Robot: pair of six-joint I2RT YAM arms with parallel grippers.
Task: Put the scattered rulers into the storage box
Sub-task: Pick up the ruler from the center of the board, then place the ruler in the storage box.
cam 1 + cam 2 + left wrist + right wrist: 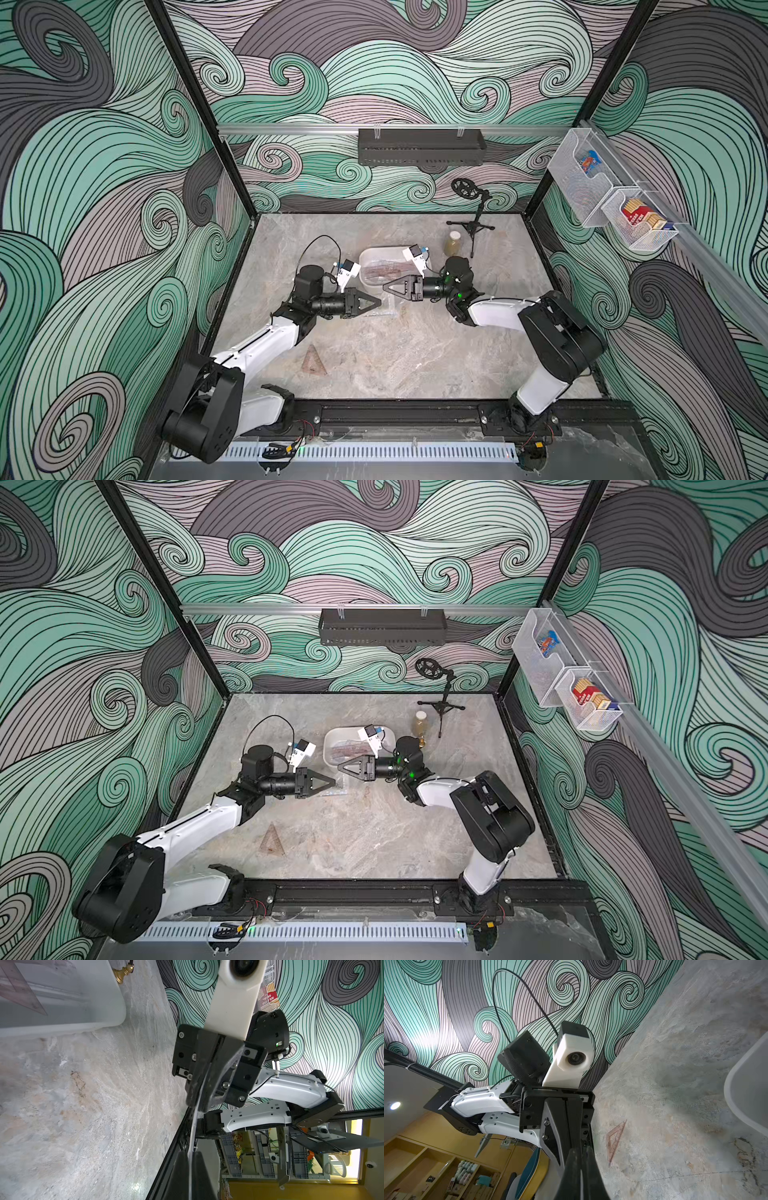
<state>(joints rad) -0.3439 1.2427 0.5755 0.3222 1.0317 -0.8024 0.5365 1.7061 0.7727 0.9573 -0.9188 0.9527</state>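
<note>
At the centre of the table (415,353), in both top views, the left gripper (377,302) and the right gripper (385,286) point tip to tip, nearly touching. Only a faint clear patch shows beneath them. The left wrist view resolves this patch. The clear ruler (192,1126) appears edge-on as a thin strip spanning both grippers. The fingers of the right gripper are pressed together on one end. The fingers (178,1178) of the left gripper sit close against either face of the other end. The right wrist view shows the left gripper's fingers meeting along a narrow seam. In a top view, the storage box (364,266) lies just beside the tips at 12 to 1 o'clock. It holds reddish-brown rulers (384,272). One reddish-brown set square (314,361) lies flat on the table, well apart from the left gripper, at 7 to 8 o'clock.
</note>
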